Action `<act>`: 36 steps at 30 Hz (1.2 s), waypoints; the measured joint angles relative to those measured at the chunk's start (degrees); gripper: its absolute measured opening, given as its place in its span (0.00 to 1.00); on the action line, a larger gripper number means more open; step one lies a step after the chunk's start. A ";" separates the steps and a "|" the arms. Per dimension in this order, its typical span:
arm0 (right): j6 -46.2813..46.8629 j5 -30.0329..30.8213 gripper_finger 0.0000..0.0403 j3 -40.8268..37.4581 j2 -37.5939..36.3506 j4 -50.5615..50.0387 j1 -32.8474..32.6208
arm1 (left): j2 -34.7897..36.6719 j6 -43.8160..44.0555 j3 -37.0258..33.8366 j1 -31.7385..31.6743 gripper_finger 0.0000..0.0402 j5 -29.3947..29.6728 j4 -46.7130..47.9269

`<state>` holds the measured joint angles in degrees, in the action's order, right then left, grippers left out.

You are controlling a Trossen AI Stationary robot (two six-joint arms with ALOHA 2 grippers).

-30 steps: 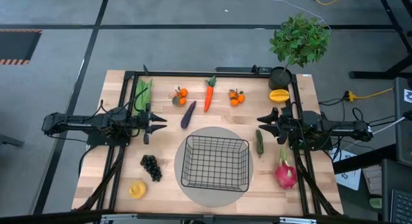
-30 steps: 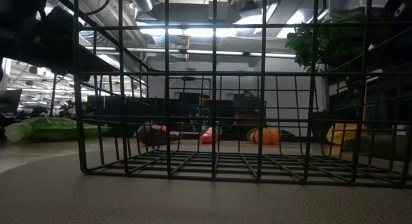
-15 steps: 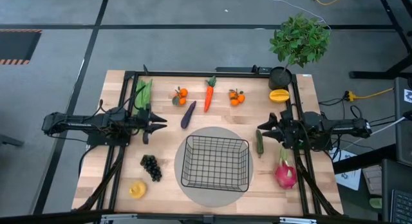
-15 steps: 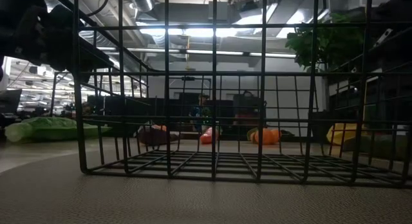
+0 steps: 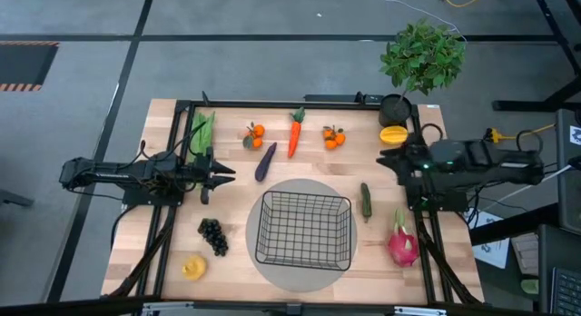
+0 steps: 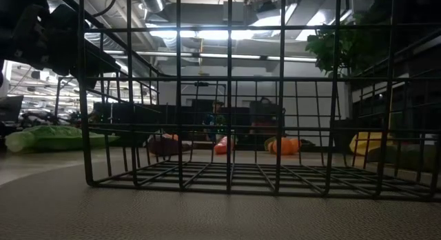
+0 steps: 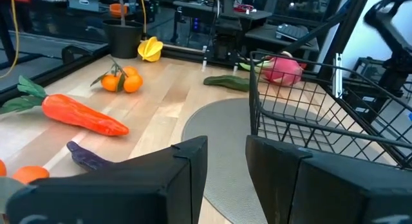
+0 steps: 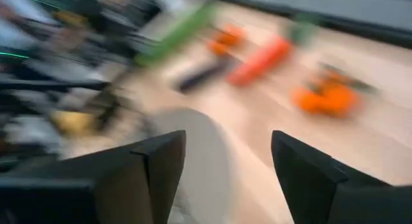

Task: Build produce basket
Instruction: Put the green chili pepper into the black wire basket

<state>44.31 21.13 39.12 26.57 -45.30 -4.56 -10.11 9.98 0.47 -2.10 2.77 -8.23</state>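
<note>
The black wire basket (image 5: 304,230) stands on a round grey mat at the table's near middle. Around it on the wood lie a carrot (image 5: 294,134), an eggplant (image 5: 265,162), two orange clusters (image 5: 254,133) (image 5: 333,136), a star fruit, a cucumber (image 5: 366,201), a dragon fruit (image 5: 402,243), grapes (image 5: 213,236), a yellow fruit (image 5: 192,267) and a green husk (image 5: 201,132). My left gripper (image 5: 222,175) is open and empty, left of the eggplant. My right gripper (image 5: 388,160) is open and empty, just near of the star fruit.
A leafy plant in a black pot (image 5: 399,107) stands at the far right corner, beside the star fruit. A black frame rail (image 5: 272,103) runs along the far edge. The round grey mat (image 5: 272,193) lies under the basket.
My right gripper has swung away from the cucumber toward the table's far edge and somewhat to the right, and now sits near the star fruit. Its fingers stay open. The produce and the basket have not moved.
</note>
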 joint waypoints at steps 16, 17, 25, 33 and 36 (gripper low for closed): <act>26.04 -16.86 0.55 1.80 41.78 -8.45 -0.46 | 0.00 -0.04 0.00 0.01 0.24 6.14 0.04; 26.18 -17.95 0.55 1.80 43.08 -7.63 -0.67 | 0.00 -0.04 0.00 0.01 0.24 6.14 0.04; 30.86 -19.85 0.55 1.96 50.01 -1.38 -2.22 | 0.00 -0.04 0.00 0.01 0.24 6.16 0.04; 33.25 -19.41 0.55 1.74 56.32 -2.32 -3.58 | 0.00 -0.04 0.00 0.01 0.24 6.16 0.04; 33.22 -19.73 0.54 1.76 58.34 -2.35 -3.58 | 0.00 -0.04 0.00 -0.03 0.24 6.16 0.04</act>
<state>77.53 1.40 40.88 84.91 -47.65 -8.14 -10.11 9.93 0.47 -2.13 8.93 -8.19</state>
